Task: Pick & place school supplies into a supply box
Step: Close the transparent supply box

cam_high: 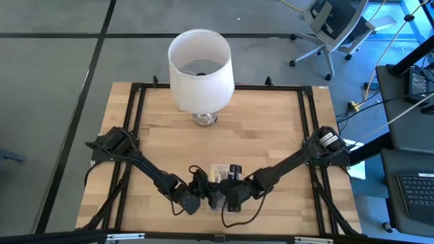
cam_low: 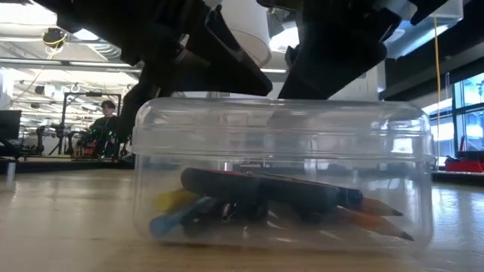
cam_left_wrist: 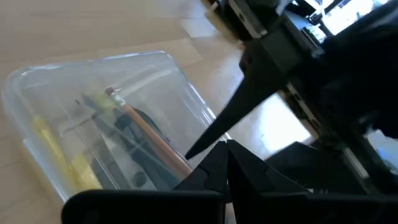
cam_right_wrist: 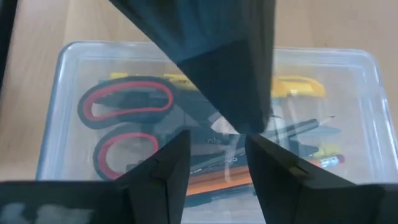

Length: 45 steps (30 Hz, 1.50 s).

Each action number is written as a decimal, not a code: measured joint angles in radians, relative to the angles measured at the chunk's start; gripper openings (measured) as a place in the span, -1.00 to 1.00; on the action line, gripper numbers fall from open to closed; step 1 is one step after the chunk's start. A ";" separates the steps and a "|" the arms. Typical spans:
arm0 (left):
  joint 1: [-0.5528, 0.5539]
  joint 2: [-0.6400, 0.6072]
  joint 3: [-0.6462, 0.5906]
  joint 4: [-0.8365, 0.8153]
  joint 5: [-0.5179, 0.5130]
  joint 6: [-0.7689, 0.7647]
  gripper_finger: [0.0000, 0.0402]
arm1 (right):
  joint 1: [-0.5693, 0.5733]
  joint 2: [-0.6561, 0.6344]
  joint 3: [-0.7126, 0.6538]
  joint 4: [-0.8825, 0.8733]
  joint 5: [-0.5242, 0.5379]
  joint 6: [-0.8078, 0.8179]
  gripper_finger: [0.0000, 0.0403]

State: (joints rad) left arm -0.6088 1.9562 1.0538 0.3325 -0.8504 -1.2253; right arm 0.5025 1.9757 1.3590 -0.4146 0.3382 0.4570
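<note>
High: box (cam_high: pixel 222 172) at lower centre of desk (cam_high: pixel 271 129), both pincers meeting over it, left pincer (cam_high: pixel 198 195) and right pincer (cam_high: pixel 230 193) equally near.
Low: lidded box fills frame, long axis left-right; pens (cam_low: pixel 265 198) inside.
Left wrist: fingers together, box upper left.
Right wrist: fingers apart, empty, box just beyond; here scissors (cam_right_wrist: pixel 124 124) show.
</note>
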 joint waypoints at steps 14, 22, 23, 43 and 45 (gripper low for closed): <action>-0.033 -0.106 0.000 -0.147 0.008 0.053 -0.99 | -0.006 0.025 0.004 -0.071 -0.102 -0.128 -0.22; -0.043 -0.126 0.000 -0.231 0.148 0.023 -0.99 | 0.009 0.025 -0.003 -0.075 -0.134 -0.179 -0.22; -0.044 -0.126 0.000 -0.247 0.173 0.011 -0.99 | 0.011 0.025 -0.003 -0.077 -0.141 -0.184 -0.22; -0.065 -0.126 0.000 -0.348 0.242 -0.035 -0.99 | 0.042 0.027 -0.003 -0.084 -0.169 -0.096 -0.22; -0.065 -0.126 0.000 -0.348 0.254 -0.036 -0.99 | 0.043 0.028 -0.003 -0.086 -0.167 -0.073 -0.22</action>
State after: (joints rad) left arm -0.6735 1.8297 1.0542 -0.0158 -0.5963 -1.2617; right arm 0.5450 2.0033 1.3560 -0.5010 0.1711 0.3836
